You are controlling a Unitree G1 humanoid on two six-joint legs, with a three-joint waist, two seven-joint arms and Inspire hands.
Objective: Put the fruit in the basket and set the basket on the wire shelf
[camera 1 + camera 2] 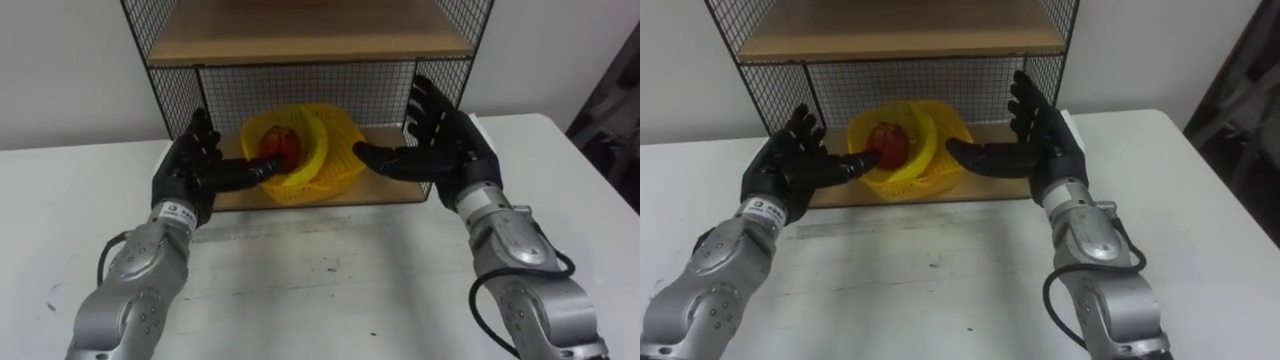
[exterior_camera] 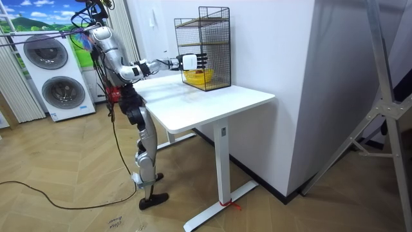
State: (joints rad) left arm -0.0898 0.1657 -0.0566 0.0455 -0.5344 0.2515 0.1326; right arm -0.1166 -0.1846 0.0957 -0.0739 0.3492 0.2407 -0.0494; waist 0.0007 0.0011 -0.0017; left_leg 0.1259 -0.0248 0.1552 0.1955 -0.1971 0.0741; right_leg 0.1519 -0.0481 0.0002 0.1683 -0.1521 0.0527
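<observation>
One yellow basket sits on the bottom wooden board of the wire shelf. A red fruit lies inside it. A yellow curved strip runs next to the fruit. It looks like a banana, not the basket's handle. The fruit is in and the basket is on the shelf, so the job looks done or nearly done. The left robot hand is wide open with straight fingers, just beside the basket's left side. Its thumb seems to touch the rim, and it holds nothing. The right robot hand is wide open too, with fingers pointing forward and its thumb reaching toward the basket's right side. It holds nothing either. The basket looks like thin plastic with holes, so I think it is light and a bit bendy. It could slide on the smooth board. If it needs moving, the best place to hold it is the rim, one robot hand on each side, squeezing softly. The fruit looks round and may roll if the basket tips. The shelf stands at the back of the white tabletop. In the room view the robot stands at the tabletop's edge with both arms reaching out.
</observation>
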